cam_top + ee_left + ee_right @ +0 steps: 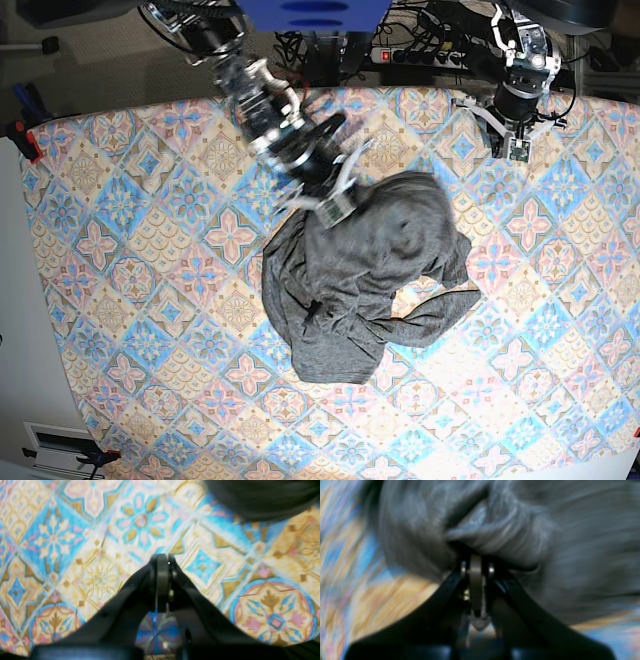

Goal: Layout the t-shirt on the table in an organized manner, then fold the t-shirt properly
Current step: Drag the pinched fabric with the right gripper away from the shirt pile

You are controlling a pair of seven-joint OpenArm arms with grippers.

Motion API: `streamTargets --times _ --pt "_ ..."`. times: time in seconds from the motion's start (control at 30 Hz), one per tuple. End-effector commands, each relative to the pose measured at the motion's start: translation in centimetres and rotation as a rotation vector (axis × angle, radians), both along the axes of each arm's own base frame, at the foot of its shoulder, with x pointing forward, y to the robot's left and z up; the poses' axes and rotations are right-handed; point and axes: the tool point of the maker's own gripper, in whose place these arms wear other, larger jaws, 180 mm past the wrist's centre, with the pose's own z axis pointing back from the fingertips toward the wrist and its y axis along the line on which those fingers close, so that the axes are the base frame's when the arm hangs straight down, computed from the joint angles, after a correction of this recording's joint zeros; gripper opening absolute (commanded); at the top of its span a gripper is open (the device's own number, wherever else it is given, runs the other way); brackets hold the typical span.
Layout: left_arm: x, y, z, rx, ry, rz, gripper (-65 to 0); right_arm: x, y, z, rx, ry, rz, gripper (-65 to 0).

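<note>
The dark grey t-shirt (370,280) lies in a crumpled heap near the middle of the table (150,300), with a sleeve or fold trailing to the right. My right gripper (335,205) is at the heap's upper left edge. In the right wrist view, that gripper (476,561) is shut on a bunched fold of t-shirt (510,535); the picture is blurred. My left gripper (518,150) hangs over the table's far right, apart from the shirt. In the left wrist view, it (162,557) is shut with nothing in it, and the t-shirt (262,500) shows only at the top right.
Cables and a power strip (420,50) lie past the table's far edge, beside the blue robot base (315,15). A red clamp (25,140) grips the table's left edge. Patterned cloth surrounds the heap on all sides.
</note>
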Motion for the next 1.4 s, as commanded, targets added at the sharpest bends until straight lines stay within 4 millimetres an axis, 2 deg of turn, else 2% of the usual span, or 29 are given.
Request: streamTargets --times 0.0,0.3,0.43,0.5,0.57,0.77,0.87,0.93,1.07,1.2,1.27,1.37 --pt "0.3 0.1 0.7 0.005 -0.029 -0.002 -64.7 1.2 0.5 3.2 0.073 -0.080 -0.012 -65.0" --pt "0.1 0.2 0.2 0.000 -0.017 0.003 -64.7 2.8 -8.7 7.7 0.094 -0.189 -0.280 -65.0" --pt "0.1 0.1 0.2 -0.002 -0.016 0.003 -64.7 3.6 -12.9 7.9 0.062 -0.205 -0.386 -65.0" --pt "0.1 0.1 0.2 -0.002 -0.016 0.003 -64.7 4.0 -15.6 7.4 0.027 -0.186 -0.452 -65.0" --pt "0.1 0.1 0.2 -0.002 -0.016 0.003 -64.7 4.4 -19.1 7.1 -0.015 -0.156 -0.541 -65.0" --pt "0.1 0.1 0.2 -0.004 -0.016 0.004 -64.7 8.2 -26.7 11.1 -0.026 -0.195 -0.759 -65.0" --pt "0.1 0.1 0.1 -0.004 -0.015 0.004 -64.7 9.5 -29.3 13.2 -0.017 -0.211 -0.832 -65.0" --pt "0.1 0.0 0.1 -0.005 -0.015 0.003 -64.7 10.2 -30.3 14.1 -0.008 -0.207 -0.863 -65.0" --pt "0.3 -1.5 -0.2 -0.025 -0.009 -0.038 -64.7 11.7 -32.6 17.5 0.033 -0.276 -0.927 -65.0" --pt "0.2 -3.1 -0.9 0.010 0.019 -0.104 -64.7 11.5 -37.4 20.9 0.059 -0.359 -1.047 -65.0" --pt "0.0 -4.1 -1.4 0.048 0.041 -0.149 -64.7 11.3 -39.6 21.5 0.059 -0.371 -1.097 -65.0" --pt "0.0 -5.2 -1.9 0.097 0.059 -0.207 -64.7 10.2 -43.0 20.5 0.058 -0.343 -1.181 -65.0"
